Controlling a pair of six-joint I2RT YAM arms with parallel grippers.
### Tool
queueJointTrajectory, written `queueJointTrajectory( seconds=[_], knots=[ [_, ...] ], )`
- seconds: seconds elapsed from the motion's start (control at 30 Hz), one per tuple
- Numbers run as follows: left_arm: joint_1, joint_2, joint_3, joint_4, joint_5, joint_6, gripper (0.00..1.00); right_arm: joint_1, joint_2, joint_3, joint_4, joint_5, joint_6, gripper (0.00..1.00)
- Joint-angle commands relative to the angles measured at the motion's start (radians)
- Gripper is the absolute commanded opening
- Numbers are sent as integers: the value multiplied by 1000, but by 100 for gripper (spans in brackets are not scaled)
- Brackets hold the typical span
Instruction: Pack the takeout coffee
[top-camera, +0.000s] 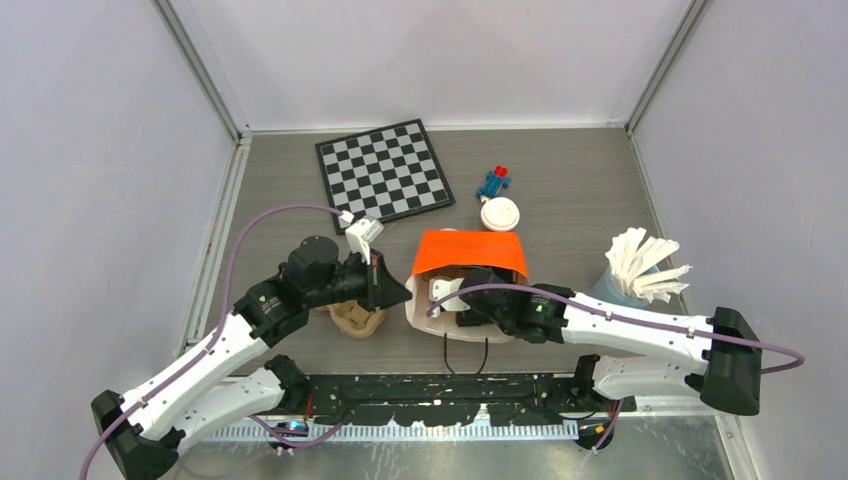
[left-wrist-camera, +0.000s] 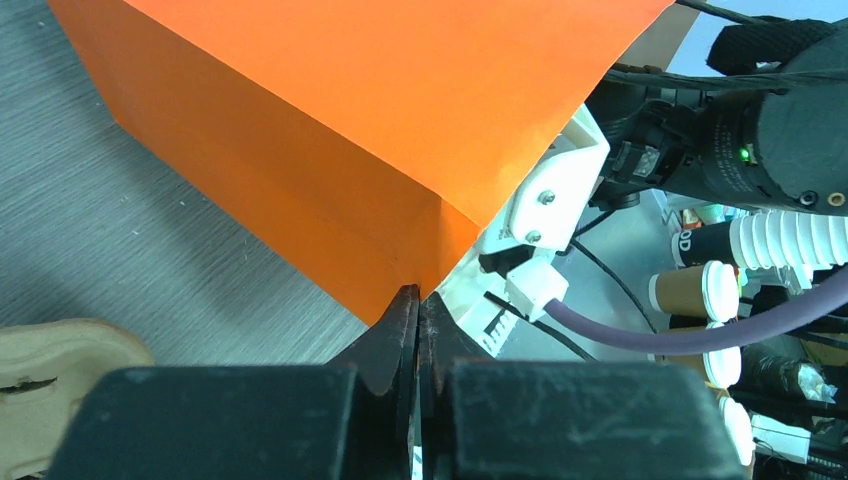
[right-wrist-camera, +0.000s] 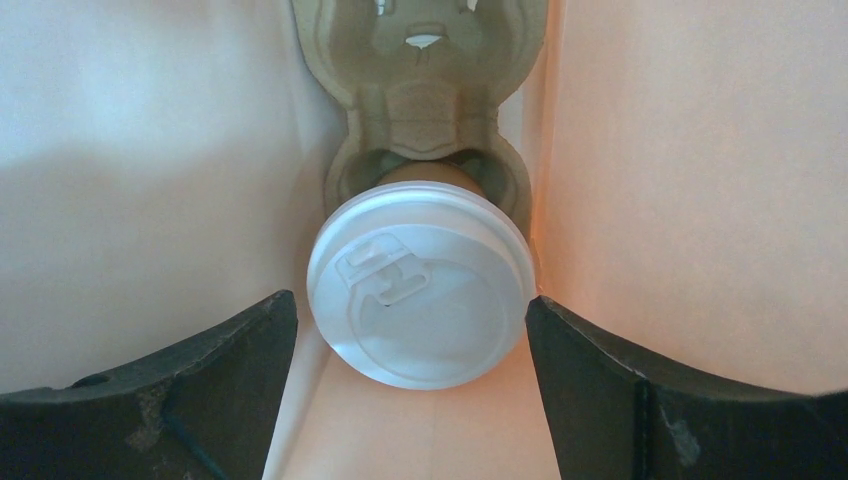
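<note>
Our left gripper (left-wrist-camera: 417, 312) was pinched shut on a corner of the orange paper bag (left-wrist-camera: 330, 110). Inside the bag, the jaws of our right gripper (right-wrist-camera: 412, 318) stood wide apart, holding nothing, flanking a brown paper coffee cup with a round white plastic lid (right-wrist-camera: 420, 290) seated in the tan moulded-pulp tray (right-wrist-camera: 425, 90). A second white-lidded cup (top-camera: 499, 214) stood on the grey table (top-camera: 570, 180) beyond the bag.

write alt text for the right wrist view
A white-lidded cup sits in a pulp tray inside a pale-walled bag. The open right pincer flanks it, its dark fingers wide apart.
</note>
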Motion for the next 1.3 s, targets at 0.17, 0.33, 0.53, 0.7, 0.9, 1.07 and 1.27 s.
queueJointTrajectory(
  seconds=[0.17, 0.33, 0.53, 0.7, 0.9, 1.07, 1.27],
  knots=[
    [0, 8, 40, 19, 8, 15, 0, 13, -30, 81, -51, -20, 6, 88],
    [0, 11, 42, 19, 7, 17, 0, 13, -52, 91, -107, -3, 28, 86],
    [0, 9, 43, 20, 8, 18, 0, 16, -81, 102, -148, 13, 41, 88],
    [0, 12, 44, 22, 10, 17, 0, 17, -88, 111, -170, 4, 56, 84],
    [0, 7, 44, 21, 11, 13, 0, 19, -87, 99, -166, -24, 61, 51],
    [0, 4, 43, 22, 16, 13, 0, 19, -58, 72, -102, -27, 30, 37],
    [0, 0, 50, 14, 20, 14, 0, 18, -28, 52, -45, -44, 24, 31]
  ],
)
